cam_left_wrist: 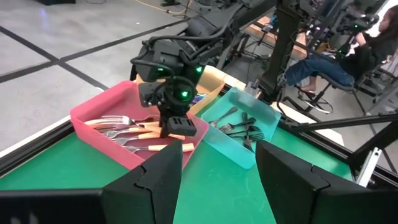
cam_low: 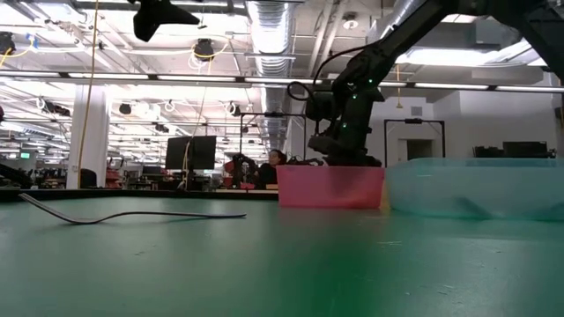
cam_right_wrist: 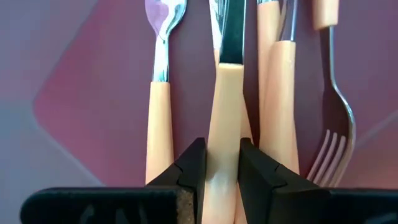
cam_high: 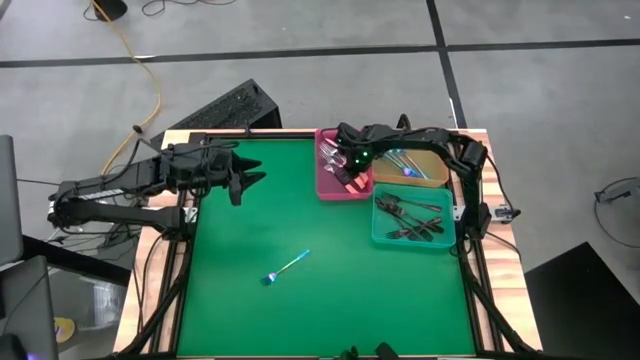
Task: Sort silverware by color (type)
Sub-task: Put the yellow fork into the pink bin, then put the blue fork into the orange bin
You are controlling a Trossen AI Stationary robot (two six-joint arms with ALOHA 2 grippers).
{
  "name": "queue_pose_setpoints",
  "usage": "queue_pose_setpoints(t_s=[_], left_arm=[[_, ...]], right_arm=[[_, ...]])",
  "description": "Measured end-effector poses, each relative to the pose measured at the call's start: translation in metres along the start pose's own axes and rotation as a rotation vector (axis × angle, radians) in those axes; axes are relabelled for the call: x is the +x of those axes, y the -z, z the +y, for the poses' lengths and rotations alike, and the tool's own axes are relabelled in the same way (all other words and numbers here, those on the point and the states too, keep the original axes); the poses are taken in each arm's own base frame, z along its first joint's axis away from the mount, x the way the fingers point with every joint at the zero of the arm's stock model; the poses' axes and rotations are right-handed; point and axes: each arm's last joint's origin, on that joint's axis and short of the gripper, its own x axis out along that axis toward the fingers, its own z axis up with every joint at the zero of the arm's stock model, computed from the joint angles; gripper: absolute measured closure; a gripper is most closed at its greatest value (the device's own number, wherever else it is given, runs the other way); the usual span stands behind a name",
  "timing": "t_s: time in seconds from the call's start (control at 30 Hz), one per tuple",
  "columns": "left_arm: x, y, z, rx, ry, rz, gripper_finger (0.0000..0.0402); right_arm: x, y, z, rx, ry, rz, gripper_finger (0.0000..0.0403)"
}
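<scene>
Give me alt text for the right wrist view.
The right gripper pinches the tan handle of a knife between its two dark fingers, over the pink tray, where more tan-handled utensils lie side by side.

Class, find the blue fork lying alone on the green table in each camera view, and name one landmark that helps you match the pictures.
High view: the blue fork lies centre-low on the mat.
Low view: left foreground.
Left wrist view: not in it.
Right wrist view: not in it.
Shared landmark: the pink tray.

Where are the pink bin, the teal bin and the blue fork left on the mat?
pink bin (cam_high: 325,189), high view, near-left rim.
teal bin (cam_high: 378,236), high view, lower left rim.
blue fork (cam_high: 287,267), high view, mid-handle.
</scene>
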Motion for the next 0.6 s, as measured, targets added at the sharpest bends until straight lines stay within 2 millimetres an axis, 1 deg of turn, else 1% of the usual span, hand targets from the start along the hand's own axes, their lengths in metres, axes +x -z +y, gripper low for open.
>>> queue_pose_setpoints(t_s=[0.1,0.2,0.43,0.6], left_arm=[[0.0002,-0.0008,0.002,-0.004,-0.012,-0.004,0.0215],[0.0004,-0.0016,0.0038,-0.008,-0.022,-0.008,0.0215],[0.0006,-0.0018,0.0055,-0.011,-0.031,-0.007,0.0215],[0.0004,0.0032,0.0069,-0.007,-0.03,0.051,0.0215]], right_arm=[[0.0004,-0.0005,-0.0009,0.002,0.016,-0.008,0.029],[0.0004,-0.0014,-0.0031,0.003,0.016,-0.011,0.0279],[0.0013,-0.0045,-0.0025,-0.021,0.009,-0.044,0.0279],[0.0015,-0.0053,-0.0023,-0.031,0.006,-0.052,0.0275]])
